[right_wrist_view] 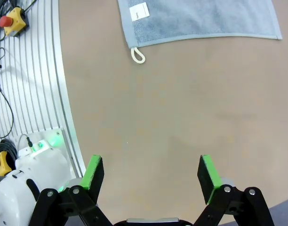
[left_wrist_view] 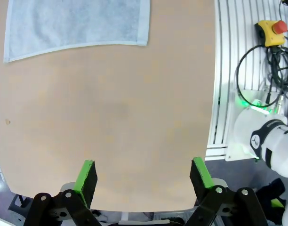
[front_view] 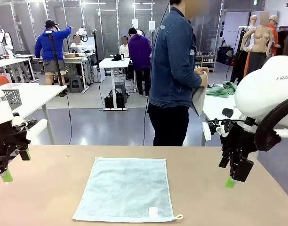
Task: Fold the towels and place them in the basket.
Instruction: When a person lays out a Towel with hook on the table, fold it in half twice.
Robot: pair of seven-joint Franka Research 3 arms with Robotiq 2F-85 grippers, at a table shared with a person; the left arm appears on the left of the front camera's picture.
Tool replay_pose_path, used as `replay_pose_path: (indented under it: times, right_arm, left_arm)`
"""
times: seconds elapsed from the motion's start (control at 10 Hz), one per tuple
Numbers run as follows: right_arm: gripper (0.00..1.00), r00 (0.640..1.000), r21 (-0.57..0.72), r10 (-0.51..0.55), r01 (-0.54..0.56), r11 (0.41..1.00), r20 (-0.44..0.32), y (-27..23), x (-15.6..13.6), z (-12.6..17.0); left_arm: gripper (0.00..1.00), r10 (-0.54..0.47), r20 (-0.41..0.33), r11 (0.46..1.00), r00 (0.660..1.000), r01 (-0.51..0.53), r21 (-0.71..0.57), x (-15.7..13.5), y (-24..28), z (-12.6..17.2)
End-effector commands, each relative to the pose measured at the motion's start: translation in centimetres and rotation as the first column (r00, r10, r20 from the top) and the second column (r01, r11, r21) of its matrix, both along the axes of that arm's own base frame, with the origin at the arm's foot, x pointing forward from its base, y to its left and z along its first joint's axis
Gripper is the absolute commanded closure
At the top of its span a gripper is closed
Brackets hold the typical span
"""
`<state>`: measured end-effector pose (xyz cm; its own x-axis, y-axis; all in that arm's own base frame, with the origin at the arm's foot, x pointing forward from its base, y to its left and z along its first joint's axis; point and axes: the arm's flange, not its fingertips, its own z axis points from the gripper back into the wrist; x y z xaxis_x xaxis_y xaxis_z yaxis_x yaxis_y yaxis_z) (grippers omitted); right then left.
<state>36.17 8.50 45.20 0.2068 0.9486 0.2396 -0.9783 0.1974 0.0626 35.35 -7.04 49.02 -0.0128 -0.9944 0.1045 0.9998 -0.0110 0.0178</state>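
Front view: the light blue towel (front_view: pixel 125 188) is lying flat and unfolded in the middle of the tan table (front_view: pixel 50 188), its white label (front_view: pixel 154 212) and corner loop (front_view: pixel 178 217) sitting at the near right corner. The left gripper (front_view: pixel 16 165) is hanging above the table's left edge with its 2 fingers standing apart and holding nothing. The right gripper (front_view: pixel 231 174) is hovering over the right side of the table, well apart from the towel, seen side-on, so its gap is hard to judge here. Across the table a person (front_view: pixel 174 70) is standing side-on and holding a pale cloth (front_view: pixel 199 96) in both hands. A green towel (front_view: pixel 219 90) is lying on the white table beyond that person. A dark mesh basket (front_view: pixel 12 99) is sitting on the white side table (front_view: pixel 36 96) at far left.

Left wrist view: the left gripper (left_wrist_view: pixel 144 176) is looking down on bare tabletop, its green pads (left_wrist_view: pixel 86 176) spread wide with only table between them. The light blue towel (left_wrist_view: pixel 78 23) is lying far ahead along the top edge. A yellow box with a red button (left_wrist_view: pixel 271 32) is resting on the ribbed rail at the right.

Right wrist view: the right gripper (right_wrist_view: pixel 151 176) is showing its jaws wide apart and gripping nothing, over bare table. The light blue towel (right_wrist_view: pixel 200 19) is lying ahead at the top, with its white label (right_wrist_view: pixel 139 11) and corner loop (right_wrist_view: pixel 138 55) pointing toward the gripper.
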Motion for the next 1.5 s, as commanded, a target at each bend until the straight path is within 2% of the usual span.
replay_pose_path:
  times: [0.0,0.1,0.2,0.4,0.6,0.9,1.1,1.4]
  right_arm:
    - [0.0,1.0,-0.006,-0.001,0.001,1.0,0.0,0.0,-0.1,0.0]
    - [0.0,1.0,0.0,0.0,0.0,1.0,0.0,0.0,0.0,0.0]
    - [0.0,0.999,-0.001,0.032,-0.032,0.999,-0.001,1.6,-0.1,-1.0]
    - [0.0,0.998,-0.027,0.063,-0.063,0.998,0.004,4.5,-0.4,-2.8]
    - [0.0,0.995,-0.07,0.098,-0.097,0.993,0.012,7.4,-1.1,-5.4]
    - [0.0,0.994,-0.097,0.11,-0.107,0.989,0.026,11.1,-1.8,-8.9]
    - [0.0,0.995,-0.098,0.096,-0.092,0.991,0.029,13.1,-2.1,-10.3]
    - [0.0,0.995,-0.129,0.098,-0.093,0.987,0.033,14.8,-3.2,-12.0]
  left_arm:
    - [0.0,0.008,-0.003,1.0,1.0,-0.008,0.015,-0.1,0.0,0.1]
    - [0.0,0.0,0.0,1.0,1.0,0.0,0.0,0.0,0.0,0.0]
    - [0.0,0.046,0.012,0.999,0.999,-0.046,0.017,-0.6,-1.8,-1.4]
    - [0.0,0.036,0.018,0.997,0.999,-0.037,0.068,-2.0,-5.1,-3.9]
    - [0.0,-0.02,0.014,0.998,1.0,0.019,0.065,-3.3,-7.8,-6.6]
    - [0.0,-0.06,0.064,0.996,0.996,0.056,0.064,-5.0,-10.8,-10.3]
    - [0.0,-0.112,0.112,0.992,0.987,0.105,0.063,-4.8,-11.8,-12.6]
    - [0.0,-0.125,0.114,0.992,0.986,0.12,0.05,-4.5,-11.4,-15.7]
